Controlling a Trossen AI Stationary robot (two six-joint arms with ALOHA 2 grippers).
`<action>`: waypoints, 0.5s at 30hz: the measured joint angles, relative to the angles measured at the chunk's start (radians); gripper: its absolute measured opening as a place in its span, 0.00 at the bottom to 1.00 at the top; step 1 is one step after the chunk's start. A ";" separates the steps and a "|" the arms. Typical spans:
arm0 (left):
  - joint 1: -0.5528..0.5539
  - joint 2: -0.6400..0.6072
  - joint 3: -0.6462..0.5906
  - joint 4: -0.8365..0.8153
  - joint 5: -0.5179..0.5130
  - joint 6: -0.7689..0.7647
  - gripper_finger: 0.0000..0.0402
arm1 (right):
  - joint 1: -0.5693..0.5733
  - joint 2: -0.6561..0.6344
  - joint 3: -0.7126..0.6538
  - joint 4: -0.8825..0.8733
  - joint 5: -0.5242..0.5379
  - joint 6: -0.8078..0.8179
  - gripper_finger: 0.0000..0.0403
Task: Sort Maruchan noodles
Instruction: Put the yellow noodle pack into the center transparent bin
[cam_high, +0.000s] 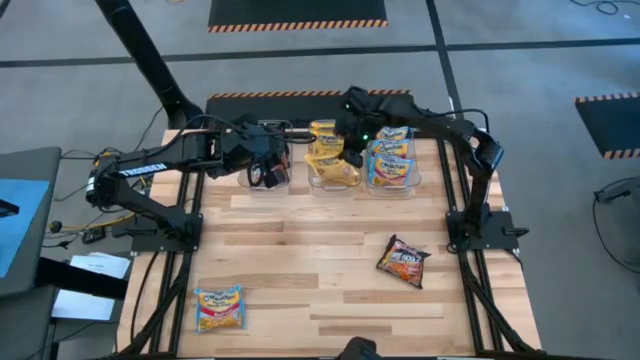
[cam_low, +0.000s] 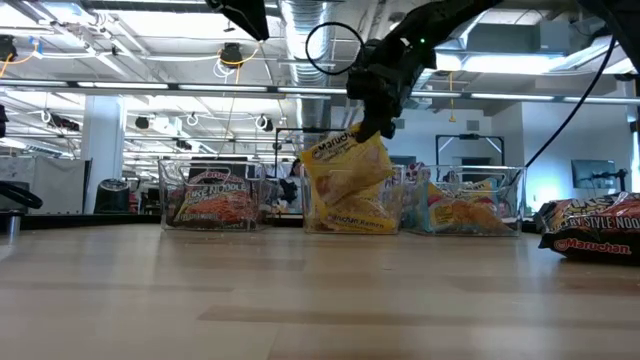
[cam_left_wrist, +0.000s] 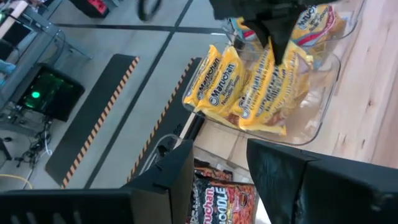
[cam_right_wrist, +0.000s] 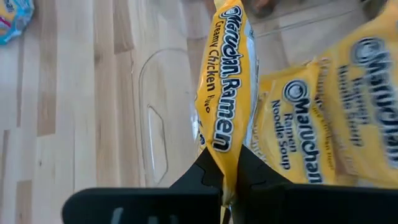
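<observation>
The right gripper (cam_right_wrist: 227, 186) pinches a yellow packet (cam_right_wrist: 225, 93) over the middle tub (cam_high: 335, 178), fingers closed on its edge. The left gripper (cam_left_wrist: 221, 180), fingers apart, hangs over the left tub (cam_high: 268, 178). Two packets (cam_high: 403, 261) lie loose on the surface (cam_high: 300, 250).

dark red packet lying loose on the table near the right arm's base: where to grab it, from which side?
Judging by the pose: the dark red packet lies flat and skewed on the table, clear of the blue packet. Come straight down from above and pinch a crimped end seam, jaws turned to match its skew. The seam is thin and flat; the middle bulges.
</observation>
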 joint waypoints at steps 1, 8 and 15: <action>0.000 0.000 0.000 -0.004 0.000 0.000 0.35 | 0.007 0.000 -0.016 0.018 0.002 0.006 0.05; 0.000 0.000 0.000 -0.036 -0.001 0.003 0.35 | 0.063 0.000 -0.090 0.110 0.079 0.039 0.05; 0.000 0.000 0.000 -0.040 -0.002 0.015 0.35 | 0.078 0.000 -0.089 0.098 0.199 0.093 0.05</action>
